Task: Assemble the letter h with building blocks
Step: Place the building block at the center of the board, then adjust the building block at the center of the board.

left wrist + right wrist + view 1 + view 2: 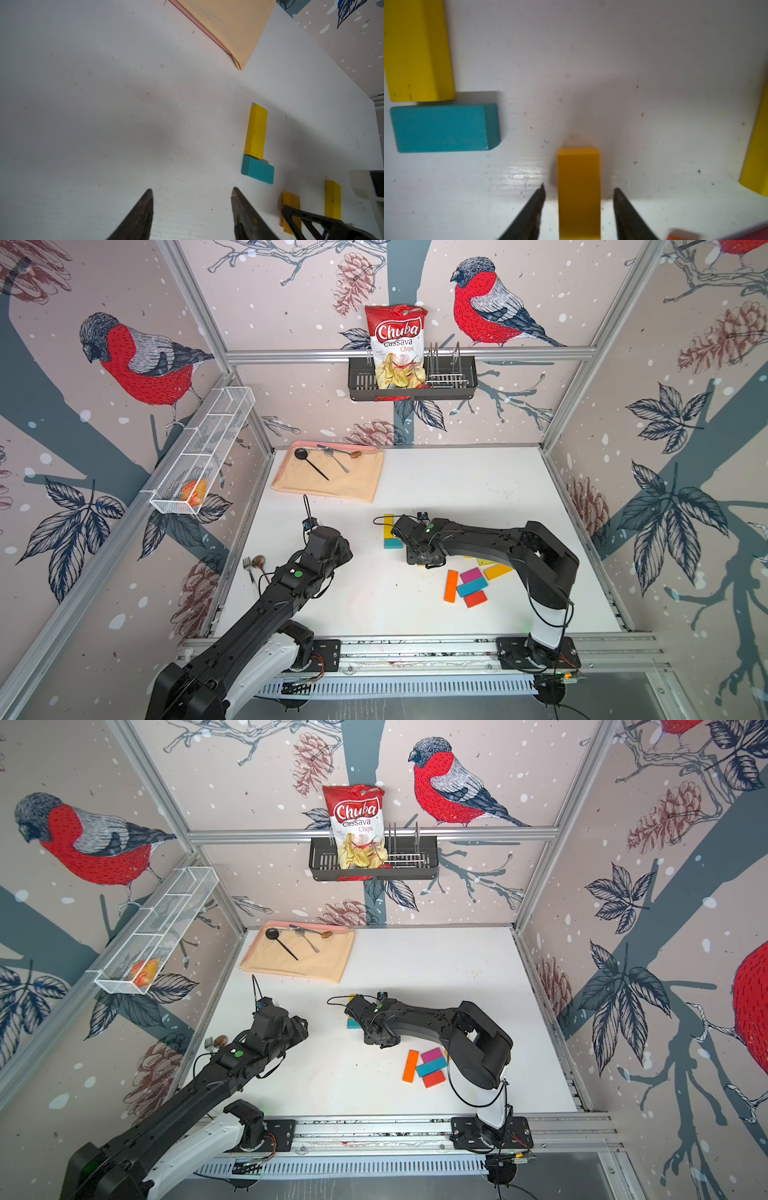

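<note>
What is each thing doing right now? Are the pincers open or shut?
Left pincer: open, empty.
Right pincer: open, one finger on each side of the amber block, not touching it.
Amber block: lying flat.
Yellow block: lying flat.
Teal block: lying flat, crosswise at the yellow block's end.
Chip bag: upright in the basket.

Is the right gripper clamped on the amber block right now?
No: on the right gripper both jaws stand clear of the amber block, bare table showing on each side.
</note>
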You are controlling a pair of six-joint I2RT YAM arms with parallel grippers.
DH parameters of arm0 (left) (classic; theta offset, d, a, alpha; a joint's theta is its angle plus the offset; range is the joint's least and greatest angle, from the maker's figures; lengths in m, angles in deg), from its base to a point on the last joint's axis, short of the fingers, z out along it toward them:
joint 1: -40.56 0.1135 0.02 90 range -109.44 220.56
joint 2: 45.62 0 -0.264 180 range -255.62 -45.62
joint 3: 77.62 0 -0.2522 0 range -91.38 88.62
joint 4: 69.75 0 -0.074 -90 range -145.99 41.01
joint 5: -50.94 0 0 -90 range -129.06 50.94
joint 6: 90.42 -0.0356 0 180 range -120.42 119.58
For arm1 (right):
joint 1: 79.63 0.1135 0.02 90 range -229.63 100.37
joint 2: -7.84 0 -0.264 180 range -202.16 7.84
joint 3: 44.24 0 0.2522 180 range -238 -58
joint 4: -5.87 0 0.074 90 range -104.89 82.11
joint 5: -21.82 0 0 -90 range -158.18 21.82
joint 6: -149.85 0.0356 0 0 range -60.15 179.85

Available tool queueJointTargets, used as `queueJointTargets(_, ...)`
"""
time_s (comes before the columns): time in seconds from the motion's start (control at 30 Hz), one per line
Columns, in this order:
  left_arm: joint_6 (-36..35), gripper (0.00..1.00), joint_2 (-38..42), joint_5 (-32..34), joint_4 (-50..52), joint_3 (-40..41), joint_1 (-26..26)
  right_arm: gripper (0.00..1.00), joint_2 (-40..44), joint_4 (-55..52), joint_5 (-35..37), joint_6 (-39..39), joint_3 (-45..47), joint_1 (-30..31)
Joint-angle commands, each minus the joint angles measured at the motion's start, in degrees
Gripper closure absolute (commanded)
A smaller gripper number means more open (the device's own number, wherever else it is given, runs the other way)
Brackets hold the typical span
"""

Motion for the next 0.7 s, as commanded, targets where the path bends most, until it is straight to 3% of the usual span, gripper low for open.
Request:
queueJointTargets(0.0, 0.9, 0.41, 0.0, -0.6, -1.3, 0.4, 0.1, 0.26, 0.6, 0.5, -0.7, -0.8, 1.3, 0.6)
queueJointTargets(0.2, 0.8, 0.41, -1.4, -0.5, -2.2, -0.1, 0.1, 0.24, 5.8, 0.5, 0.4, 2.3, 9.8, 0.7)
queueJointTargets(0.37, 0.3, 0.41, -1.6, -0.4, -2.3, -0.2, 0.2, 0.25, 12.4, -0.1, 2.8, 3.9, 15.4, -4.5)
queueJointTargets(0.67, 0.1, 0.41, -0.6, 0.4, -1.4, 0.1, 0.2, 0.19, 13.1, 1.1, 2.7, 2.0, 10.6, -3.4)
